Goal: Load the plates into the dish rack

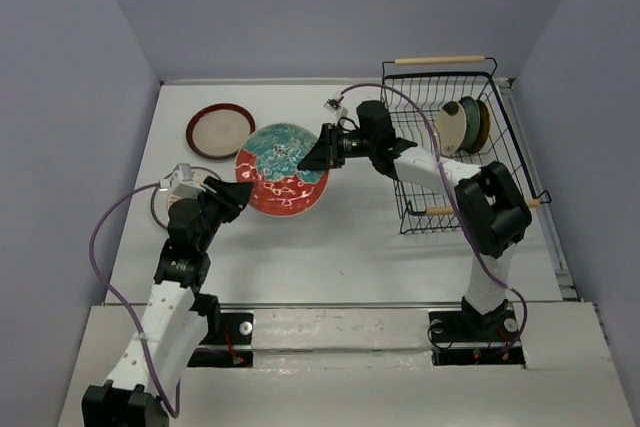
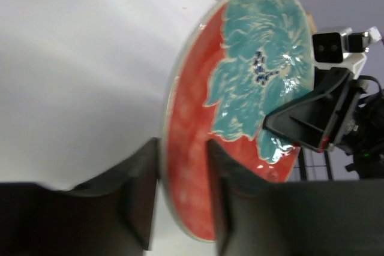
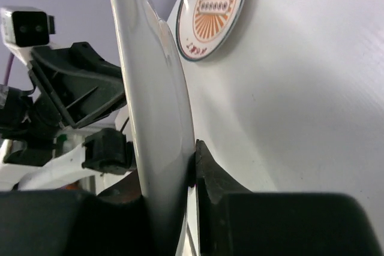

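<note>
The red-and-teal floral plate (image 1: 283, 169) hangs tilted above the table between both arms. My left gripper (image 1: 240, 195) is opening around its left rim, with the red face between the fingers in the left wrist view (image 2: 183, 148). My right gripper (image 1: 318, 154) is shut on the opposite rim, its finger pressed to the plate's pale underside (image 3: 153, 88). The dish rack (image 1: 500, 107) stands at the right and holds a cream plate (image 1: 450, 127) and darker plates (image 1: 474, 125) on edge. A red-rimmed beige plate (image 1: 219, 130) lies at the back left.
A white plate with an orange pattern (image 3: 213, 10) lies flat on the table, mostly under my left arm in the top view (image 1: 158, 202). The rack's wooden handles (image 1: 440, 60) are at its far and near ends. Grey walls enclose the table.
</note>
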{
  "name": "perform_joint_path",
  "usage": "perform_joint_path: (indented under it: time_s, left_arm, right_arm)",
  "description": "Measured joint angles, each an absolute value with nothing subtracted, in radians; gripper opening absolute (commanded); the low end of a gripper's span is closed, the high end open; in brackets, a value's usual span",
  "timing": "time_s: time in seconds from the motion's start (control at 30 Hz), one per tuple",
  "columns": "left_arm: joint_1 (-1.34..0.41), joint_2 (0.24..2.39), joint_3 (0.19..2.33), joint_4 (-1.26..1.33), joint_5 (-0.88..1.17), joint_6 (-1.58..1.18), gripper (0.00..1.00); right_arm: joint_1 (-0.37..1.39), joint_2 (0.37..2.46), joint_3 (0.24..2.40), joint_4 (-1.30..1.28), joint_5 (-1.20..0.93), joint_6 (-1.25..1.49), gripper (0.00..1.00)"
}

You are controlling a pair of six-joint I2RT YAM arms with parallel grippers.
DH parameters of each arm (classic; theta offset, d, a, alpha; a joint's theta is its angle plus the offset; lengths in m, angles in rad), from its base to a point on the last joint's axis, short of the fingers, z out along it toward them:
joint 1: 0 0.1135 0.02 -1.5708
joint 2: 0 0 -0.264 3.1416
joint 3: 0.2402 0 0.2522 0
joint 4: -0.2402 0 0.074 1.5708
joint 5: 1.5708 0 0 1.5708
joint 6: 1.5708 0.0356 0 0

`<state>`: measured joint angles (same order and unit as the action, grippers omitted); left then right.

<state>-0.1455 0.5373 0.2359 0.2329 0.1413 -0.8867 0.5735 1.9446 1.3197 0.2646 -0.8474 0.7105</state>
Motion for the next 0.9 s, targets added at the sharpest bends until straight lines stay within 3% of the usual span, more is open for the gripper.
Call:
perform_joint_path:
  time_s: [0.03, 0.17, 0.33, 0.47, 0.63, 0.77, 0.9]
  left_arm:
    - [-0.145, 0.564, 0.277, 0.223, 0.154, -0.873, 0.72]
    - [-0.151, 0.64, 0.447, 0.186, 0.254, -0.798, 0.99]
    - [-0.156, 0.65, 0.631, 0.138, 0.404, -0.685, 0.99]
    - [-0.157, 0.618, 0.729, 0.061, 0.466, -0.552, 0.99]
    - [-0.211, 0.545, 0.734, -0.072, 0.448, -0.429, 0.99]
    - [-0.276, 0.455, 0.664, -0.119, 0.35, -0.383, 0.99]
    - [-0.299, 0.399, 0.594, -0.141, 0.304, -0.364, 0.99]
  right_arm:
    - [0.575, 1.915, 1.32, 0.255, -0.838, 0.703, 0.07]
    - [0.567, 1.802, 1.335, 0.163, -0.761, 0.665, 0.07]
    - [0.488, 1.649, 1.408, -0.028, -0.636, 0.581, 0.07]
    - [0.312, 1.528, 1.482, -0.202, -0.476, 0.508, 0.07]
    - [0.131, 1.452, 1.605, -0.383, -0.136, 0.36, 0.07]
    - [0.122, 1.42, 1.63, -0.451, 0.16, 0.219, 0.07]
    - [0.133, 1.425, 1.63, -0.503, 0.323, 0.092, 0.07]
